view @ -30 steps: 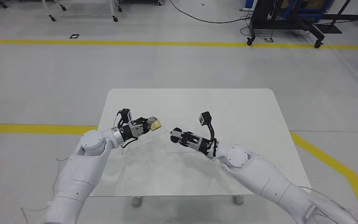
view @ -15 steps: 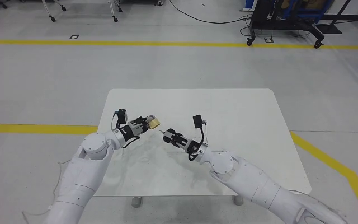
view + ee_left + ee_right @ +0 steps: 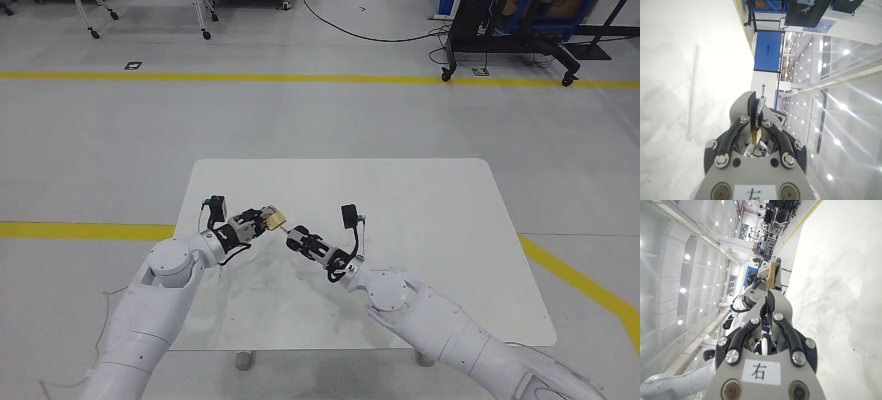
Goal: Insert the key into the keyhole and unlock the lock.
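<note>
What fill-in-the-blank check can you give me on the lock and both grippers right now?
1. The left gripper is shut on the ____.
2. The padlock is held ____ the table, not resting on it.
3. The small opening in the padlock's end face, the ____, points at the right gripper close by.
Missing words: padlock; above; keyhole.

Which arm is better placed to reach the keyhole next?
Right, probably: the shut right gripper points at the keyhole of the small brass padlock, which the left gripper clamps by its shackle.
</note>
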